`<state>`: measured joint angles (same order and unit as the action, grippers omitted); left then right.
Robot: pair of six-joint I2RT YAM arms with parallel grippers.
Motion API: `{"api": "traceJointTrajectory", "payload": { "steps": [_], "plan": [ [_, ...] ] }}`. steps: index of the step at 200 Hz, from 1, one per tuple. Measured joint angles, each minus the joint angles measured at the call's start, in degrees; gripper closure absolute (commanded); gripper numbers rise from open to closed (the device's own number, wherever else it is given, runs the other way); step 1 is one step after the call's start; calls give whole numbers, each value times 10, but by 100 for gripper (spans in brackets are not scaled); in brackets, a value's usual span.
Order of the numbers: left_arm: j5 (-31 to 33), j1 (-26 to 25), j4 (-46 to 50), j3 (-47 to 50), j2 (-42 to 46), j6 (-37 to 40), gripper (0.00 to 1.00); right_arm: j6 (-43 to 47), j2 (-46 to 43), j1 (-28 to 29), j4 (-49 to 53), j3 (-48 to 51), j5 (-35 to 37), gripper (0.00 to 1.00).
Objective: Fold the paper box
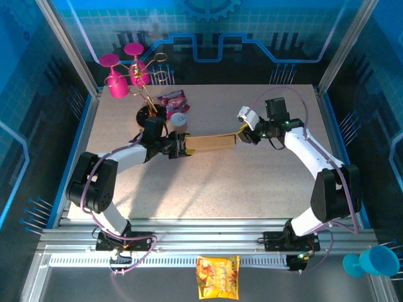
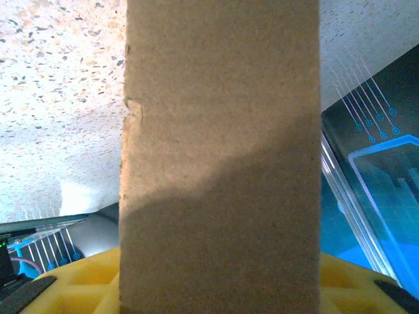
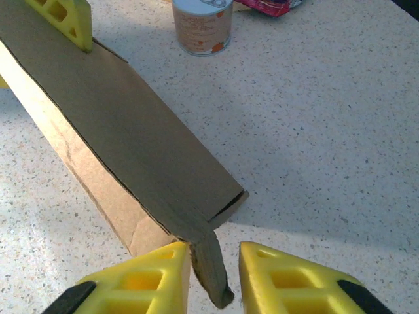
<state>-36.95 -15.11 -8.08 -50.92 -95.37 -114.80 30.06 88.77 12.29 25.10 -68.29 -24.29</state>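
The paper box (image 1: 211, 142) is plain brown cardboard folded into a long narrow shape, held up above the middle of the table between both arms. My left gripper (image 1: 182, 148) is shut on its left end. In the left wrist view the cardboard (image 2: 219, 131) stands between the yellow fingers (image 2: 72, 284). At the box's right end a small loose flap (image 3: 213, 275) sticks out between the fingers of my right gripper (image 3: 215, 261). The left finger touches the flap, and a gap remains beside the right finger. The left gripper's finger (image 3: 65, 19) rests on the box's far end.
A small can (image 1: 181, 119) and a pink packet (image 1: 173, 99) sit just behind the box. A black stand with a gold rack and pink glasses (image 1: 135, 69) is at the back left. An orange snack packet (image 1: 218, 277) lies off the table in front.
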Motion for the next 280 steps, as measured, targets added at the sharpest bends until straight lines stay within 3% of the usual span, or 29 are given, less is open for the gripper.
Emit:
{"api": "traceJointTrajectory", "payload": {
  "steps": [35,89,166,220,280],
  "plan": [
    [0,1,2,-3,-3,0,78,-2,8,9,10,-12,3,81],
    [0,1,3,-4,-3,0,77,-19,8,9,23,-16,15,100],
    [-3,5,-7,-7,-14,0,67,-77,7,36,32,-26,69,100],
    [-4,7,-34,-7,-24,0,63,-200,-6,62,19,-21,136,100],
    [0,7,-57,-7,-33,0,63,-343,-34,64,-82,50,143,100]
  ]
}}
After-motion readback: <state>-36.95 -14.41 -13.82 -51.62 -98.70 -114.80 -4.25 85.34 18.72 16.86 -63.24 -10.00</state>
